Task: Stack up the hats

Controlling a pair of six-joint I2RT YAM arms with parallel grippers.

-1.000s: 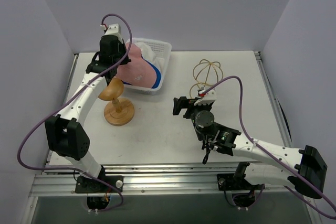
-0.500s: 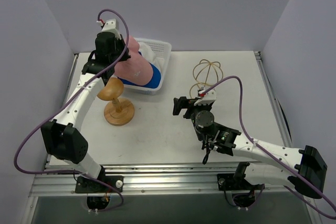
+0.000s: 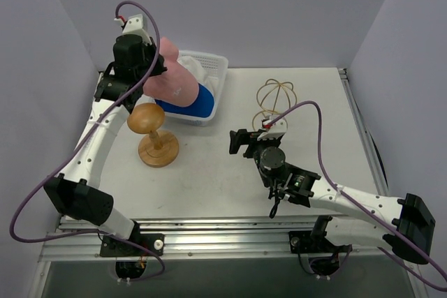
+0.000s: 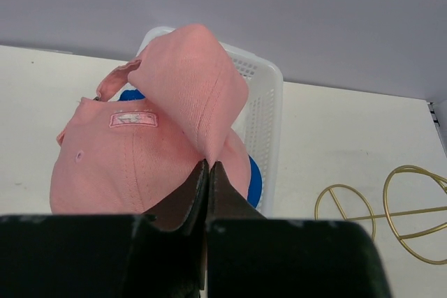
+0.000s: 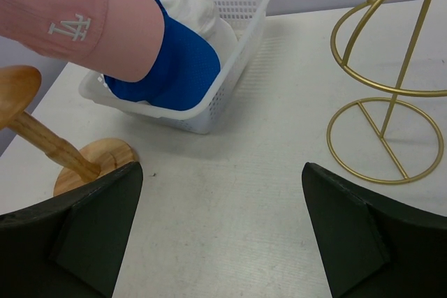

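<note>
- The left gripper [image 4: 207, 171] is clenched on a fold of the pink cap [image 3: 171, 82]. The cap hangs over the basket [image 3: 219, 85], in the upper left of the top view.
- To do this well, I think: lift until the cap is free of the basket wall, then lower it slowly onto the wooden stand [image 3: 155, 134], just below the basket.
- The right gripper [image 5: 220, 235] is spread wide and holds nothing.
- Count: three hats (pink cap, blue cap [image 5: 178, 68], white hat [image 5: 192, 5]), one basket, one stand, one gold frame [image 3: 274, 102].

Bright, even, diffuse light fills all three views. Shadows beneath the basket [image 5: 237, 68] and wooden stand [image 5: 94, 162] are faint and soft-edged. The weave of the pink cap [image 4: 133, 151] looks sharp close up.
</note>
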